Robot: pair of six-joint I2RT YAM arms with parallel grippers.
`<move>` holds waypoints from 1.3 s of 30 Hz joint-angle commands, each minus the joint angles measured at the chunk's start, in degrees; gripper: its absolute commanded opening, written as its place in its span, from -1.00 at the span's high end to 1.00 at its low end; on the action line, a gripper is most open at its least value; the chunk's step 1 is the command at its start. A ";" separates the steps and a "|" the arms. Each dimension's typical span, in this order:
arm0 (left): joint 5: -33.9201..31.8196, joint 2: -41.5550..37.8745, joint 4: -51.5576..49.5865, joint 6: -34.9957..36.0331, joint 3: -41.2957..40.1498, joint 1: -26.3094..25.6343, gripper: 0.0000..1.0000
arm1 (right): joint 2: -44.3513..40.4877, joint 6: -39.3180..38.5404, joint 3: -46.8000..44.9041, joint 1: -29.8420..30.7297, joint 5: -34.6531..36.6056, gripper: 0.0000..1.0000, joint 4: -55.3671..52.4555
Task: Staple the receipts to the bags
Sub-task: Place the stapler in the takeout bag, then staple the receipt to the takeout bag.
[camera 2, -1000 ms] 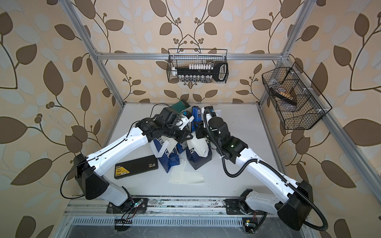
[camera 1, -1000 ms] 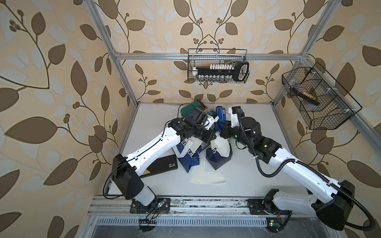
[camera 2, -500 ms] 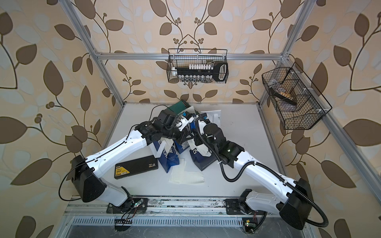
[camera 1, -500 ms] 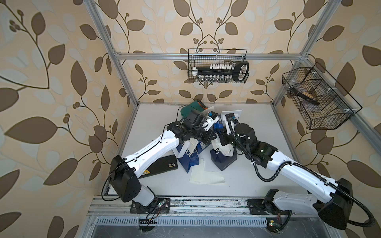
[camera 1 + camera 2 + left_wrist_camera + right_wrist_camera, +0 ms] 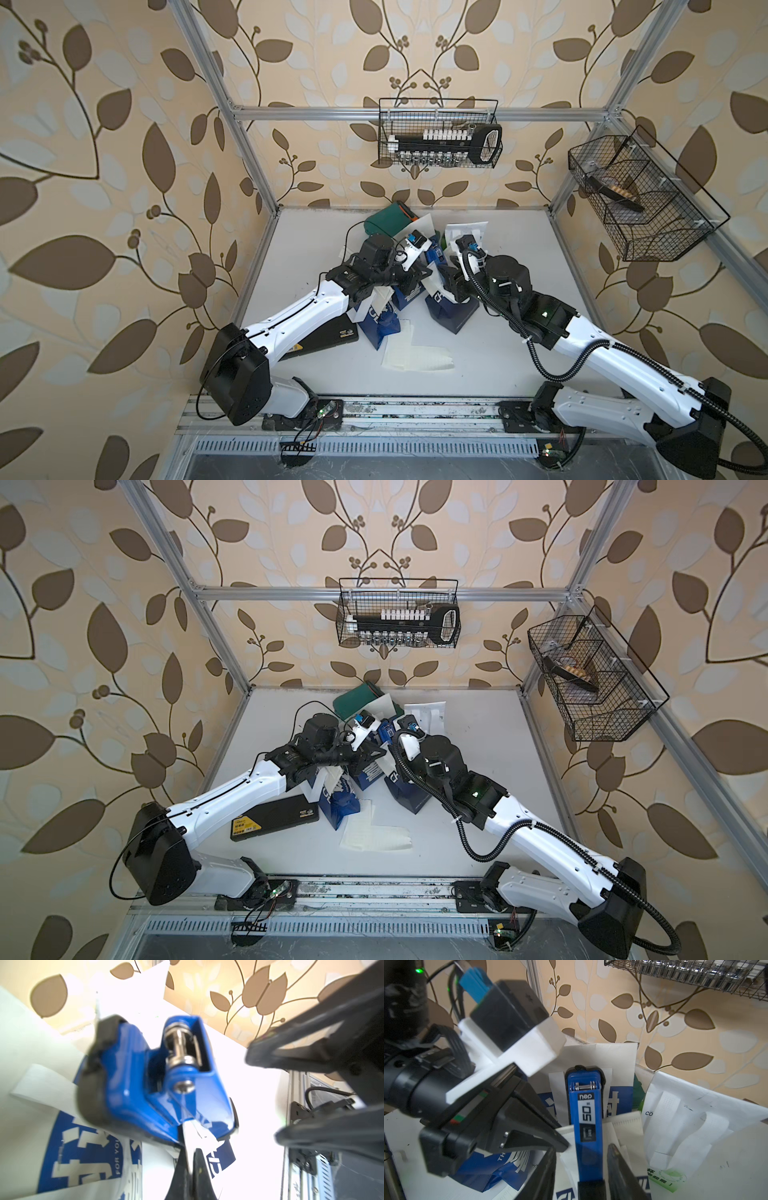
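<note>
Right fingers [image 5: 544, 1174] have just eased apart either side of the blue stapler [image 5: 588, 1118], while left fingers [image 5: 179, 1174] stay pinched on a receipt [image 5: 188, 1138] against a navy bag [image 5: 221, 1157] on the table [image 5: 478, 357], steadying both for stapling.

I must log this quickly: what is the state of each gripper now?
Left gripper: closed, pinching a white receipt.
Right gripper: open, fingers apart on both sides of the blue stapler, not clamping it.
</note>
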 commanded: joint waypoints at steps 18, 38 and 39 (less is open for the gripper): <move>23.99 -3.31 -16.17 22.19 11.60 2.88 1.00 | -4.38 -24.37 5.04 -17.06 -39.58 -0.93 -20.88; 30.59 -2.38 -26.80 30.36 17.67 1.48 1.00 | 0.09 -25.17 8.06 -14.22 -46.32 -0.90 -18.65; 30.59 -2.38 -26.79 30.42 17.70 1.24 1.00 | 0.57 -24.97 8.30 -13.68 -46.83 -0.90 -18.48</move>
